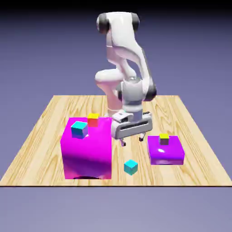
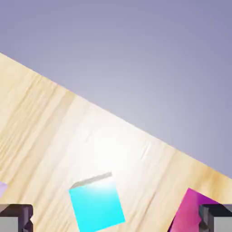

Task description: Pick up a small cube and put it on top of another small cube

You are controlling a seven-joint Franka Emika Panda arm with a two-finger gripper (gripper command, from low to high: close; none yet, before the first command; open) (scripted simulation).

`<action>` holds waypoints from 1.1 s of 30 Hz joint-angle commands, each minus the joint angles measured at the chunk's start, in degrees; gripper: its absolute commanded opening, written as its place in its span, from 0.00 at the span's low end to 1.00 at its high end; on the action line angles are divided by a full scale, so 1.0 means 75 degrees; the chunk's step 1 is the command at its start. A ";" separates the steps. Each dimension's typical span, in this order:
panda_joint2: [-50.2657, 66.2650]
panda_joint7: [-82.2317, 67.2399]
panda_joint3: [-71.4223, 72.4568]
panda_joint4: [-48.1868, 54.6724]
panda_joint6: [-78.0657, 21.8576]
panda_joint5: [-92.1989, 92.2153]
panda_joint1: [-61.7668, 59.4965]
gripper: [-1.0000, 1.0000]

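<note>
One small cyan cube (image 1: pixel 131 167) lies on the wooden table near the front edge, between the two big blocks. A second small cyan cube (image 1: pixel 79 129) sits on top of the magenta block (image 1: pixel 86 149). My gripper (image 1: pixel 132 140) hangs open above the table, a little behind and above the table cube, with nothing between its fingers. In the hand view the table cube (image 2: pixel 96 204) shows low and left of the middle. It lies ahead of my gripper (image 2: pixel 116 219), whose grey fingertips (image 2: pixel 16 217) stand far apart at the bottom corners.
A small red cube with a yellow top (image 1: pixel 93 119) stands at the back of the magenta block. A low purple block (image 1: pixel 166 152) on the exterior view's right carries a small yellow cube. The magenta block's corner (image 2: pixel 190 213) shows beside my fingertip.
</note>
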 commanded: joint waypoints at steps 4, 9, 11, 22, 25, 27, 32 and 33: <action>0.1108 -0.0633 -0.0187 0.0472 -0.0567 -0.0236 0.0404 0.50; 0.1850 -0.0792 -0.0058 0.0478 0.0100 -0.0479 0.0243 0.50; 0.2404 -0.0822 0.0001 0.0505 0.0626 -0.0421 0.0166 0.50; 0.0548 -0.0760 -0.0411 0.1200 -0.1187 -0.0350 0.0726 0.00; -0.0216 -0.1092 -0.0886 0.1879 -0.2183 -0.0375 0.0867 0.00; -0.0725 -0.1314 -0.1203 0.2331 -0.2848 -0.0392 0.0962 0.00; -0.1644 -0.2419 -0.2143 0.2969 -0.4509 -0.0881 0.0556 0.00; -0.1758 -0.2748 -0.2360 0.3000 -0.4841 -0.1066 0.0350 0.00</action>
